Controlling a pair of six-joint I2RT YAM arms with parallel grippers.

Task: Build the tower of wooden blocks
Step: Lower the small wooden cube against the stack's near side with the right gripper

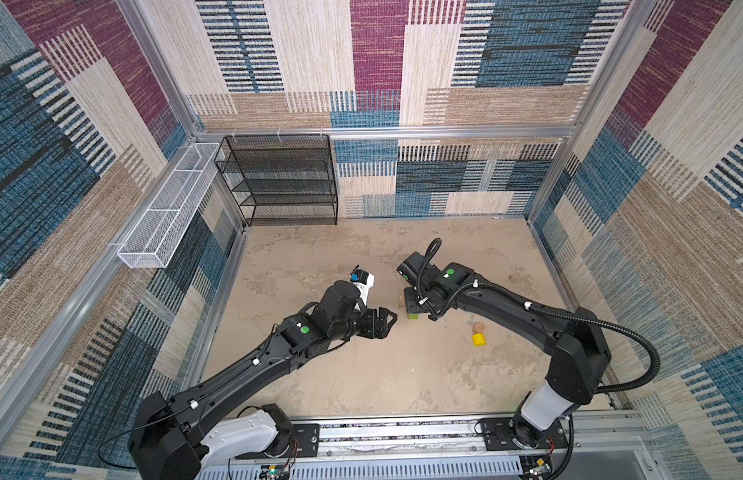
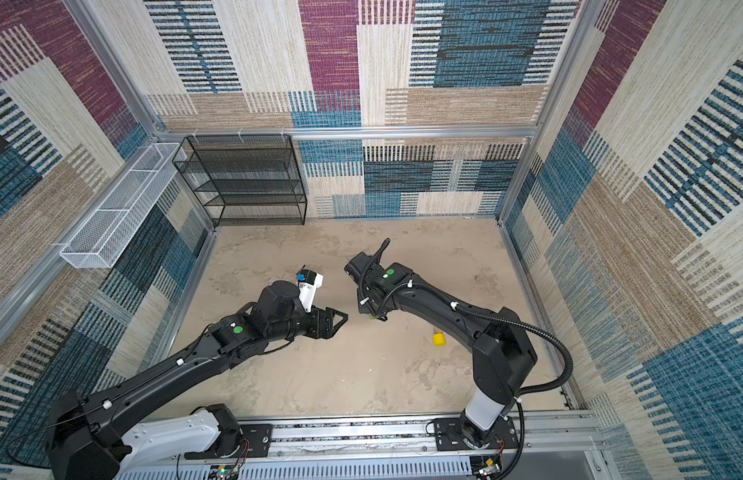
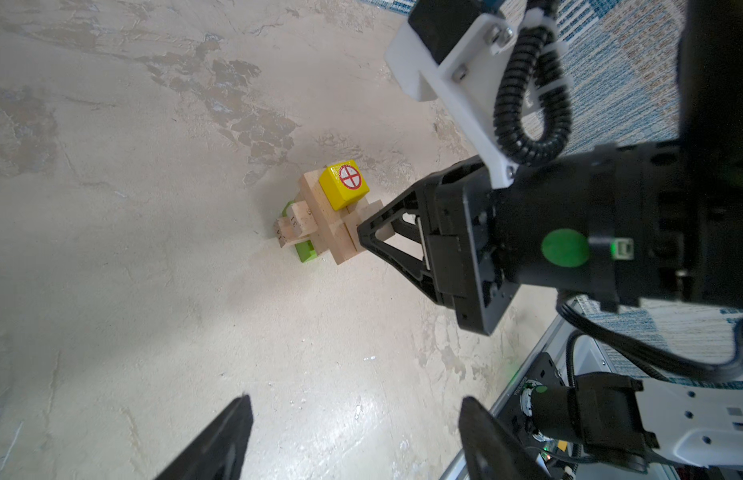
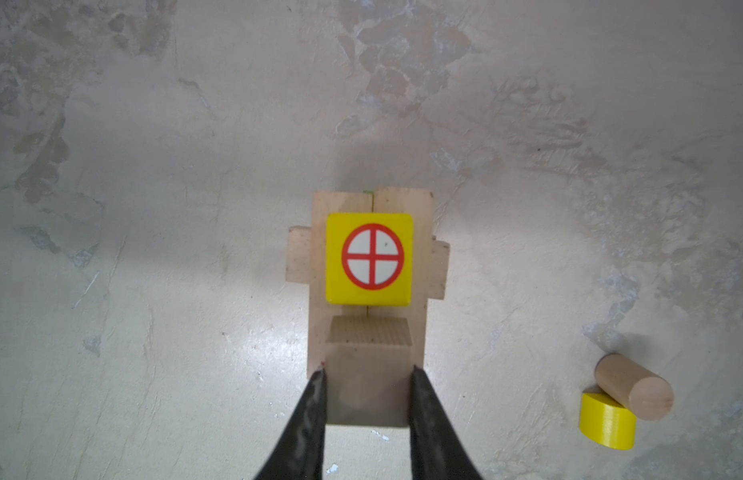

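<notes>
Wood block tower (image 3: 319,220) stands mid-surface (image 1: 361,374), mostly hidden under the right wrist in both top views. Base is a green oblong (image 3: 305,251), with tan bricks (image 4: 403,203) laid crosswise above it and a red-marked yellow cube (image 4: 369,258) on top. Right pincer (image 4: 369,376) is clamped on a small tan cube (image 4: 369,353), held over the top bricks just beside the yellow cube. Can't tell if it's seated. Left pincer (image 3: 355,405): jaws apart, empty, near the tower, not touching. Yellow cylinder (image 4: 606,422) and tan round piece (image 4: 633,386) lie touching on the surface, off to the tower's side.
</notes>
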